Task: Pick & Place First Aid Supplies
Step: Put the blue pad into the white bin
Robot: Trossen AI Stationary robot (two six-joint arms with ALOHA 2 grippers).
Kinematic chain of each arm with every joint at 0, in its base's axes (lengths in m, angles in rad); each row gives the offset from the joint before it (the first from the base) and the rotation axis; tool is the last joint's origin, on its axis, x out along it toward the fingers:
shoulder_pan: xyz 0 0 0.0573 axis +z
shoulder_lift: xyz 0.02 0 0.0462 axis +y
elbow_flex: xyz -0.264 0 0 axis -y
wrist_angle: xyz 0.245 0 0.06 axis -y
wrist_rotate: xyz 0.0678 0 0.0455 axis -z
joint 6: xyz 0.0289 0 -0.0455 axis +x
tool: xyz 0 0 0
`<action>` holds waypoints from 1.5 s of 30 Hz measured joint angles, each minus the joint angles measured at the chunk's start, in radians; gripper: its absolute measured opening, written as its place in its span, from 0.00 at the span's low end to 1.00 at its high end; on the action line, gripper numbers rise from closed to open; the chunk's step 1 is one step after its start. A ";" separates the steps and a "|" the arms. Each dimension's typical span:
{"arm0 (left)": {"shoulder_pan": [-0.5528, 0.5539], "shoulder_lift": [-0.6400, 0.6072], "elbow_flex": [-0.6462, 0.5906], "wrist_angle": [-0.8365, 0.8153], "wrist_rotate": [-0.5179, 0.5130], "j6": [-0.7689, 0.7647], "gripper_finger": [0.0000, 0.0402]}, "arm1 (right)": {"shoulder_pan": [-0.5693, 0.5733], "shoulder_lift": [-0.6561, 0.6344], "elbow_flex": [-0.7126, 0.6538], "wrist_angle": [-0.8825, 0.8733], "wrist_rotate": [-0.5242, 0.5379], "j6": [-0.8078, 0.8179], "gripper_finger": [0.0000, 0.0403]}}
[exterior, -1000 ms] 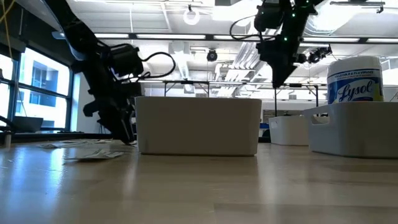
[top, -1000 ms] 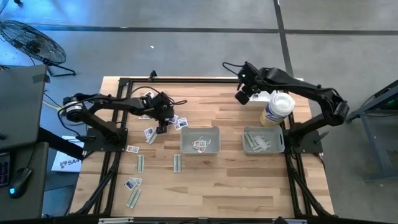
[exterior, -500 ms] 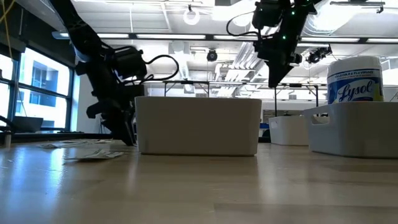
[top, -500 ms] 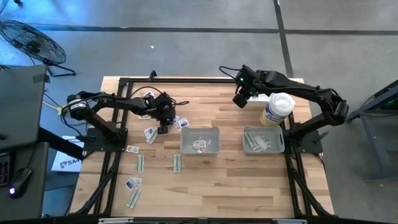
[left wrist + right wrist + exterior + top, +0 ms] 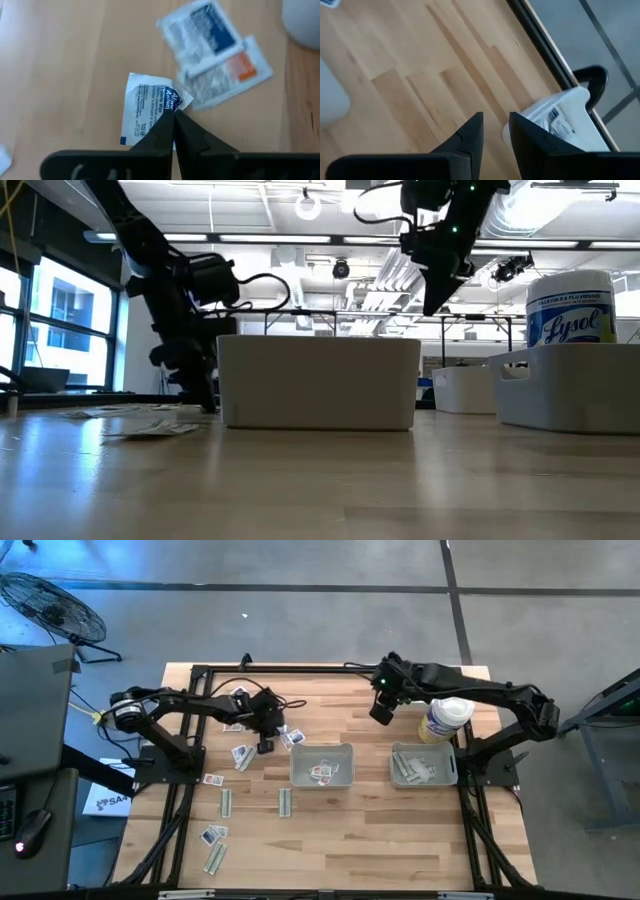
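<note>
The first aid supplies are small white packets and pale strips scattered over the table's left half, for example a packet (image 5: pixel 240 755) and a strip (image 5: pixel 226 802). My left gripper (image 5: pixel 265 746) is down at the table just left of the grey tray (image 5: pixel 322 764), shut on a white packet with blue print (image 5: pixel 145 112). Two more packets (image 5: pixel 215 55) lie flat just beyond it. My right gripper (image 5: pixel 379 713) hangs high above the far middle of the table, next to the white bottle (image 5: pixel 445 718). It is open, with nothing between its fingers (image 5: pixel 470 132). My left gripper pinches the white packet at one corner of its edge (image 5: pixel 169 96) between the two fingertips. The fingers come from above, pointing down. The rest of the packet lies flat on the wood.
A second grey tray (image 5: pixel 424 764) with pale strips stands right of the first, which holds a few packets. More packets (image 5: pixel 213 834) and strips (image 5: pixel 285 801) lie toward the near left. The black frame rail (image 5: pixel 300 668) runs along the far edge. Bare wood spans the near middle.
My right gripper has moved toward the table's left and near edges, away from the bottle, staying high. My left gripper has stayed low at the packets beside the tray.
</note>
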 joint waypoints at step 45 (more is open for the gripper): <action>-0.006 0.072 0.070 0.838 0.673 -0.250 0.00 | 0.088 0.247 -0.389 1.443 -0.585 -0.617 0.52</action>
